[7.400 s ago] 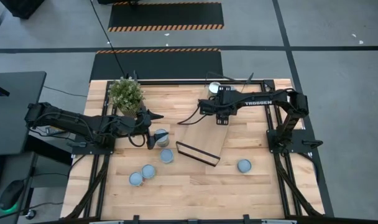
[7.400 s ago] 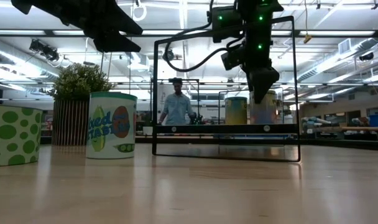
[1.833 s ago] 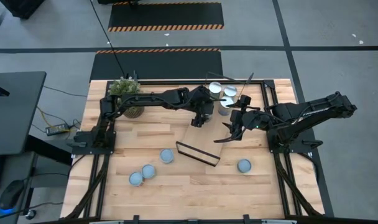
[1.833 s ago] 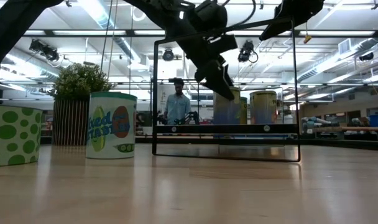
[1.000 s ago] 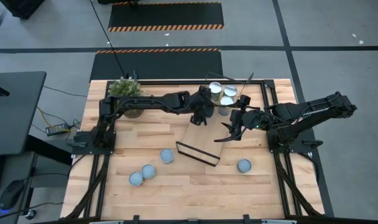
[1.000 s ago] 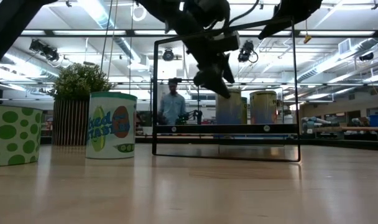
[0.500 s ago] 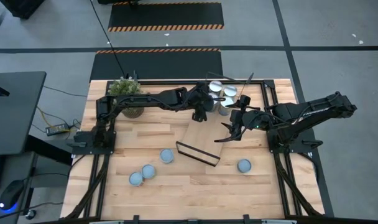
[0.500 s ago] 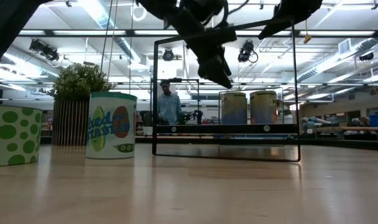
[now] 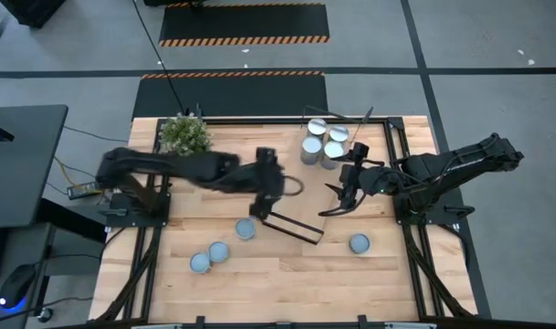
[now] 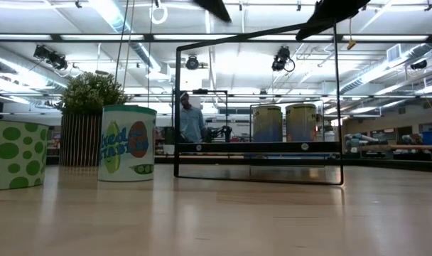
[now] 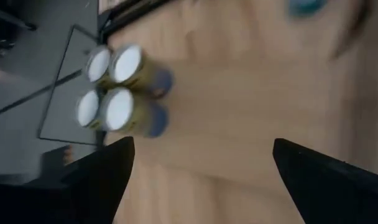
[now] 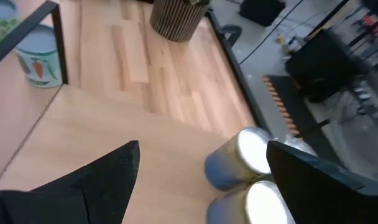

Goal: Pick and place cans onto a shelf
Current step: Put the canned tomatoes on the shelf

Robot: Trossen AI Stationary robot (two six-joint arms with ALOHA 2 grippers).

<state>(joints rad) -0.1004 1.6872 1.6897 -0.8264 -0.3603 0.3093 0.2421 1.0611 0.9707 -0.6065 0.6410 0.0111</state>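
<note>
Four cans (image 9: 322, 144) upright, shelf (image 9: 294, 200) — lengthwise slanted

Left hand (image 9: 260, 196) and right hand (image 9: 337, 194) both gape, empty

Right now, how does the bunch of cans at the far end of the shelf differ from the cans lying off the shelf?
The four cans on the shelf stand packed together, touching, at the far edge of the table; the four loose cans sit spread out on the tabletop, three on the left arm's side and one alone near the right arm. Both groups stand upright, the shelf cans showing silvery round tops, the loose ones blue.
</note>
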